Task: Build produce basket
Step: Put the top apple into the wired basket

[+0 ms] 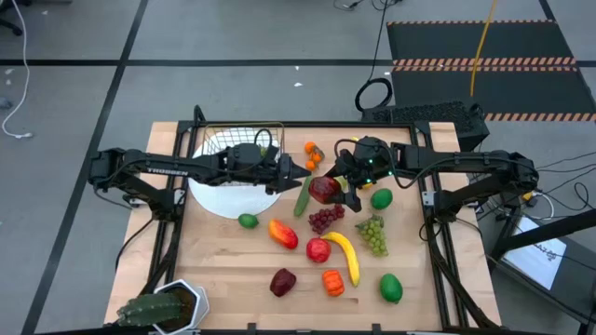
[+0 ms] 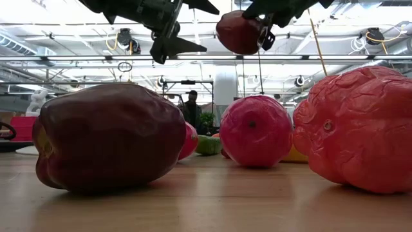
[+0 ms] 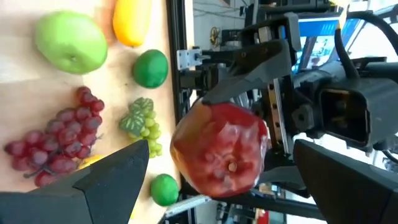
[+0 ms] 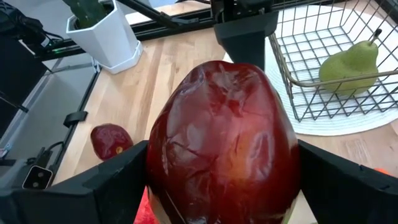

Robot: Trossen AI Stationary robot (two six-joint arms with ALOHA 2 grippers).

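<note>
Red apple (image 4: 221, 146) between right claw (image 4: 224, 186) fingers.

pear (image 4: 350, 62) in basket (image 4: 311, 93) on plate (image 1: 223, 197), apple (image 1: 325, 189) held above table (image 1: 223, 270)

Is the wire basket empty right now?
No, the right wrist view shows a green pear lying inside the basket, which sits on the white plate.

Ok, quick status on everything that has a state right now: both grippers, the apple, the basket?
right gripper: shut on the dark red apple, lifted above the table
left gripper: open, empty, facing the apple
basket: upright on the white plate, holding a green pear
other produce: lying loose on the table
</note>
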